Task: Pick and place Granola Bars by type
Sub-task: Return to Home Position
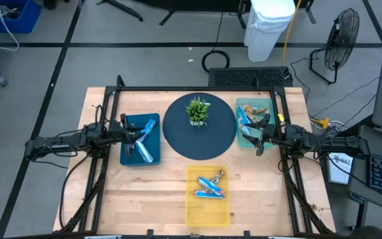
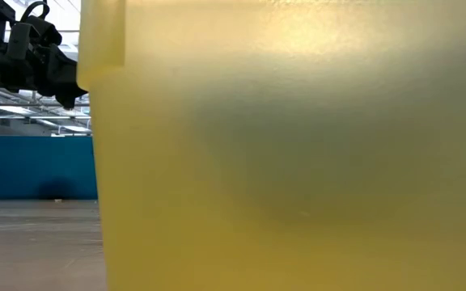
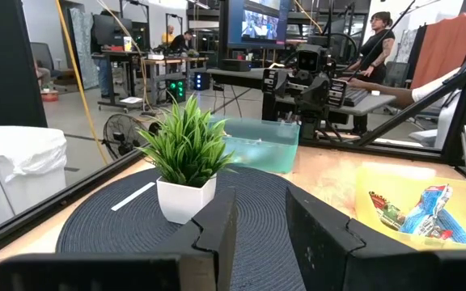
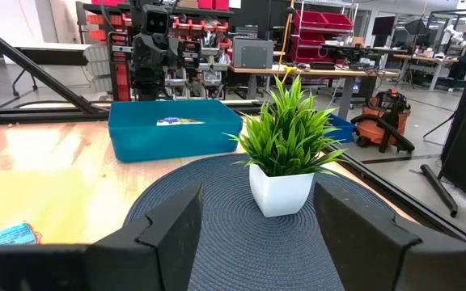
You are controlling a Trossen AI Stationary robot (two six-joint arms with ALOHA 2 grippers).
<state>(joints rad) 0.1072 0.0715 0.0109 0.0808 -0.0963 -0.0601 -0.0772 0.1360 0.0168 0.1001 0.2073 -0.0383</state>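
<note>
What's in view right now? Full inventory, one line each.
Table: one, light wood.
Mat: one, dark, round, table centre.
Plant: one, green, white pot, on the mat.
Blue bin: one, left of mat.
Blue bars: a few, in blue bin.
Pale green bin: one, right of mat.
Mixed bars: several, in pale green bin.
Yellow bin: one, front centre.
Red-and-blue bars: a few, in yellow bin.
Trash can: one, white, beyond table.
Fan: one, black, floor.
Left gripper: over blue bin, fingers open.
Right gripper: over pale green bin, fingers open.

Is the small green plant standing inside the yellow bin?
No, the plant stands on the round dark mat, apart from the yellow bin, which holds only wrapped bars.
</note>
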